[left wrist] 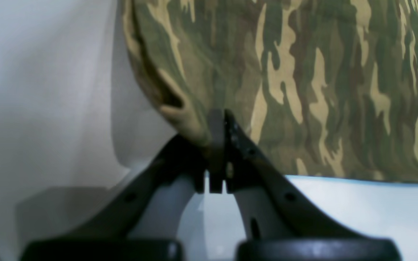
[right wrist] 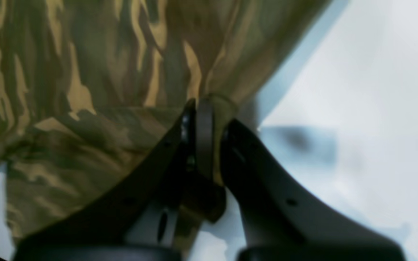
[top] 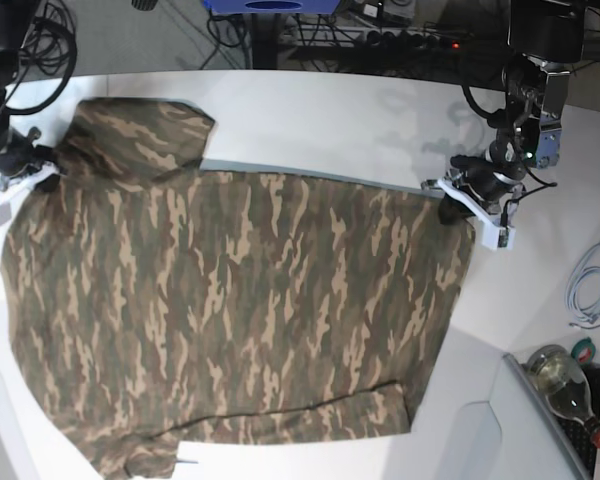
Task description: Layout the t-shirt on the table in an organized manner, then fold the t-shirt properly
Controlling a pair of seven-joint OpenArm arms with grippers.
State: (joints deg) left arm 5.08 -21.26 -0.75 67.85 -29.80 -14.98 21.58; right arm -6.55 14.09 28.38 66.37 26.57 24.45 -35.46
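Observation:
The camouflage t-shirt (top: pixel 240 300) lies spread nearly flat across the white table (top: pixel 330 120), with one sleeve at the upper left and the other at the bottom. My left gripper (top: pixel 448 205) is shut on the shirt's upper right corner. In the left wrist view that gripper (left wrist: pixel 218 119) pinches a folded edge of the t-shirt (left wrist: pixel 303 83). At the upper left, my right gripper (top: pixel 52 160) is shut on the cloth by the sleeve. The right wrist view shows this gripper (right wrist: pixel 203 108) clamping bunched fabric of the t-shirt (right wrist: pixel 85 72).
A glass bottle (top: pixel 565 385) and a roll of tape (top: pixel 583 350) sit at the lower right. A white cable (top: pixel 590 285) coils near the right edge. Dark cables and equipment (top: pixel 380 35) line the far side beyond the table.

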